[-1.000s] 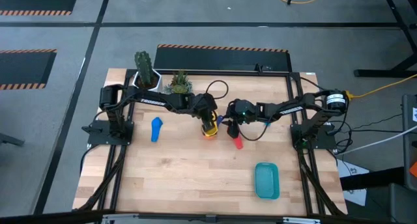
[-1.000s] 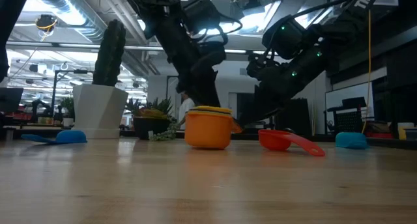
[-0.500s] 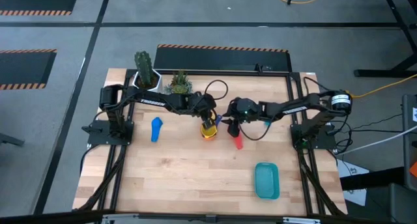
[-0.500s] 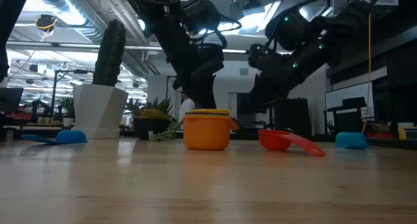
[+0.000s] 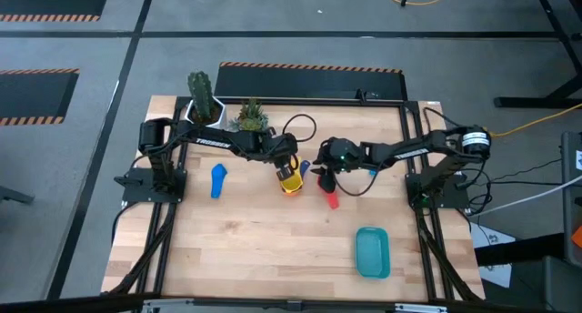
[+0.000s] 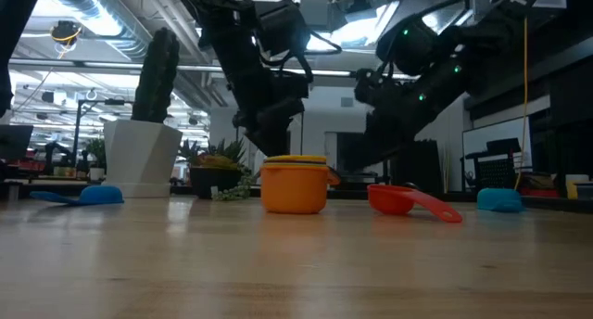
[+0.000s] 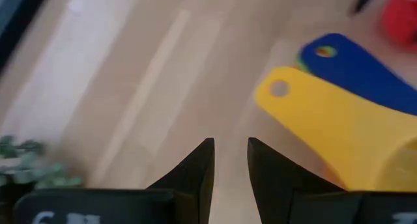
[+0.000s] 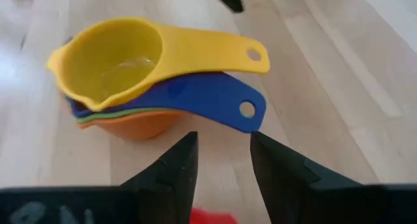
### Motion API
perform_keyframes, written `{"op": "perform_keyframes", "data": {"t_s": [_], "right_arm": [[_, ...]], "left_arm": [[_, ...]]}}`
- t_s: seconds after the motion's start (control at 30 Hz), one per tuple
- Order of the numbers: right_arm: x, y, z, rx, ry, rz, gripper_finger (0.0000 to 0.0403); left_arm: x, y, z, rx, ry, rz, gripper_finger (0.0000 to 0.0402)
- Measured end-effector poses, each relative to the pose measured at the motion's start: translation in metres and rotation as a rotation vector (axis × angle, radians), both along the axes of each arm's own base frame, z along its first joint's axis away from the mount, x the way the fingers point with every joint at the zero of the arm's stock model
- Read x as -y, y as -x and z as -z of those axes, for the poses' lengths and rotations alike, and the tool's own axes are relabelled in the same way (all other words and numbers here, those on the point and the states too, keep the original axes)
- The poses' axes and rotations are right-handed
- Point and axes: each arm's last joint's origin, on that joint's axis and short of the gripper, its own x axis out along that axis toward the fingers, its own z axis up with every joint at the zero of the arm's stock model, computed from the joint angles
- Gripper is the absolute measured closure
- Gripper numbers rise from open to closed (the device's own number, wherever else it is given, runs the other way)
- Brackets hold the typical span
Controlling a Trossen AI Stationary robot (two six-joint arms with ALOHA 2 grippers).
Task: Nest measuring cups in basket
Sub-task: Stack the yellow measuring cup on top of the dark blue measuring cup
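Observation:
A nest of measuring cups (image 5: 291, 177) stands on its orange bottom cup (image 6: 295, 187) at mid-table, with green, dark blue (image 8: 202, 97) and yellow (image 8: 120, 58) cups inside it. Their handles point toward the table's far right. My left gripper (image 7: 231, 164) hovers just beyond the stack's far-left side, open by a narrow gap with nothing in it. My right gripper (image 8: 223, 155) is open to the stack's right, above the red cup (image 5: 329, 196), which lies on the table. A light blue cup (image 5: 218, 179) lies at the left. The teal basket (image 5: 372, 251) sits near the front right.
A white pot with a cactus (image 5: 202, 99) and a small plant (image 5: 250, 118) stand at the far left, behind my left arm. Bare wood spreads between the stack and the basket and along the table's near edge.
My left gripper has tipped up and swung back off the top of the cup stack toward the table's far left. The yellow cup still shows only partly from above. The stack has stayed in place.

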Motion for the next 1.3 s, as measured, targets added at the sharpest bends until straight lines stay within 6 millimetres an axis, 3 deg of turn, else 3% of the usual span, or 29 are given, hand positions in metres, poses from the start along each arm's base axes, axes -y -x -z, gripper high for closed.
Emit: {"op": "perform_keyframes", "data": {"t_s": [0.13,0.37,0.63,0.93,1.07,1.3], "right_arm": [[0.001,-0.005,0.009,0.014,0.002,0.0,0.0257],[0.002,-0.015,0.006,0.129,0.02,0.001,0.0257],[0.002,-0.014,0.007,0.117,0.018,0.001,0.0257],[0.001,-0.01,-0.007,0.137,0.014,-0.009,0.0257],[-0.001,-0.004,-0.01,0.091,-0.011,-0.032,0.0257],[-0.001,-0.001,0.005,-0.008,-0.02,-0.021,0.0257]], "left_arm": [[0.001,-0.001,0.0,0.018,0.046,0.029,0.0317],[0.003,-0.008,-0.004,0.105,0.104,0.082,0.0317],[0.003,-0.013,-0.008,0.167,0.108,0.108,0.0317],[-0.001,-0.01,-0.015,0.161,-0.028,0.01,0.0317],[-0.002,-0.007,-0.013,0.124,-0.067,-0.023,0.0317],[-0.002,-0.002,-0.009,0.058,-0.053,-0.022,0.0317]]}}
